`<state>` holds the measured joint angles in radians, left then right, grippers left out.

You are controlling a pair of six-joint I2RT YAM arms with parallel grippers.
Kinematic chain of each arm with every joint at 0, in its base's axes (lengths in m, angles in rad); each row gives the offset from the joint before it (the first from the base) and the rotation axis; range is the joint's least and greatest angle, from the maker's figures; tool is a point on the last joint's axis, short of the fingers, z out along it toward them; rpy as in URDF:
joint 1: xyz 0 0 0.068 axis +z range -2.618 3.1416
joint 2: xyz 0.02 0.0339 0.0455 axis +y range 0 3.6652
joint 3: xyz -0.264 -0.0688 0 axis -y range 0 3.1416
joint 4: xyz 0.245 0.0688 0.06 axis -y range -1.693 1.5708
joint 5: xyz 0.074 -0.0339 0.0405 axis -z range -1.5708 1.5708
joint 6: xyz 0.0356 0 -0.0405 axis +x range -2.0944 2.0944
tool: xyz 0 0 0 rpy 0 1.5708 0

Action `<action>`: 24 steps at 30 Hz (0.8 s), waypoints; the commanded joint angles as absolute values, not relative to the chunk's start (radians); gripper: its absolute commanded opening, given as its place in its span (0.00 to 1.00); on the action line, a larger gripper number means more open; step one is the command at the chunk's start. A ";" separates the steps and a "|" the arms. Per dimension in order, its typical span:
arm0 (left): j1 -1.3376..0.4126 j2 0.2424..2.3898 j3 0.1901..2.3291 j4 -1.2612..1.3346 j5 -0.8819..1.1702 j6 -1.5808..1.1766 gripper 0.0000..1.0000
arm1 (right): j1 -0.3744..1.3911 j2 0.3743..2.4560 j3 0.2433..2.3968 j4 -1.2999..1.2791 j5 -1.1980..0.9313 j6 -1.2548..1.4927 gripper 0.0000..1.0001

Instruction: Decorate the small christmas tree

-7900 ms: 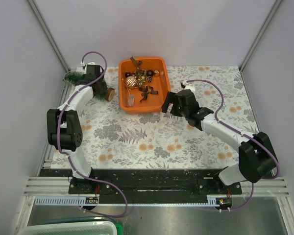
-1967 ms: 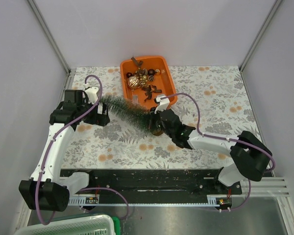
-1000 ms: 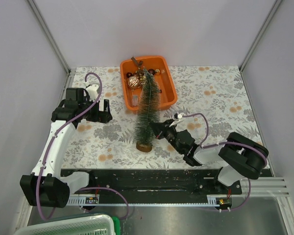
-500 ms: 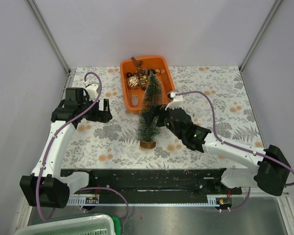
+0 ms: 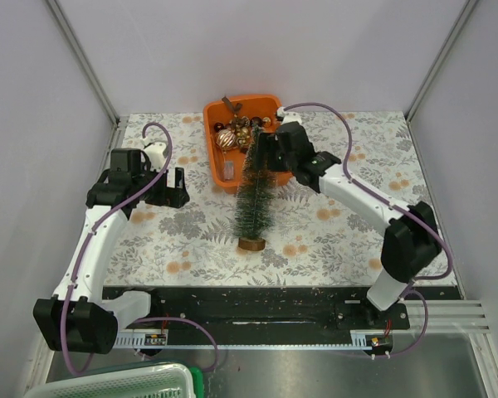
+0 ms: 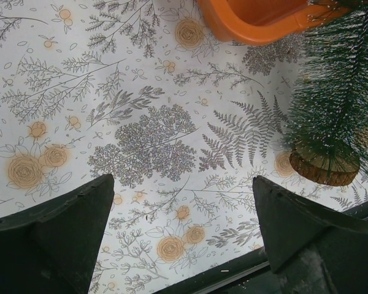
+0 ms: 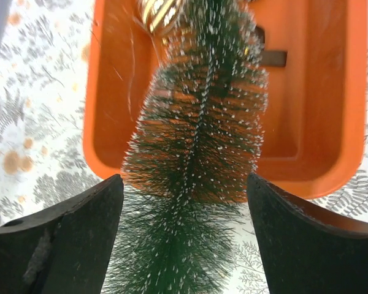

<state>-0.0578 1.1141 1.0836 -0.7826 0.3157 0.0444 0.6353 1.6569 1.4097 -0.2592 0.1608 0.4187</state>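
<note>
The small christmas tree (image 5: pixel 255 195) stands upright on its wooden slice base on the tablecloth, just in front of the orange tray (image 5: pixel 215 166). It also shows in the right wrist view (image 7: pixel 196 165) and at the right of the left wrist view (image 6: pixel 331 122). My right gripper (image 5: pixel 264 153) is open, its fingers (image 7: pixel 67 245) wide on either side of the tree's upper part without touching it. My left gripper (image 5: pixel 173 189) is open and empty over the cloth, to the tree's left. The tray holds several ornaments (image 5: pixel 232 133).
The flower-and-fern tablecloth (image 5: pixel 357 207) covers the table. Grey walls and metal posts (image 5: pixel 83 58) stand at the left, back and right. A black rail (image 5: pixel 241 303) runs along the near edge.
The tree went from lying at the far left to standing upright at the centre. My right gripper let go of it and rose toward its top near the tray; the left gripper rose and opened wider.
</note>
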 commanded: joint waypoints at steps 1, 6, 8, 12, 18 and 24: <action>-0.058 1.089 1.074 -0.738 0.291 0.055 0.99 | 0.614 1.726 1.473 -0.353 0.058 0.399 0.86; -0.058 1.100 1.077 -0.736 0.290 0.054 0.99 | 0.606 1.753 1.482 -0.342 0.055 0.385 0.63; -0.058 1.106 1.080 -0.735 0.291 0.052 0.99 | 0.603 1.730 1.470 -0.322 0.055 0.377 0.46; -0.058 1.108 1.069 -0.729 0.302 0.045 0.99 | 0.604 1.622 1.393 -0.211 0.061 0.362 0.20; -0.058 1.115 1.068 -0.724 0.310 0.035 0.99 | 0.606 1.401 1.166 0.042 0.003 0.336 0.13; -0.060 1.114 1.060 -0.718 0.318 0.026 0.99 | 0.606 1.189 0.898 0.309 -0.075 0.310 0.07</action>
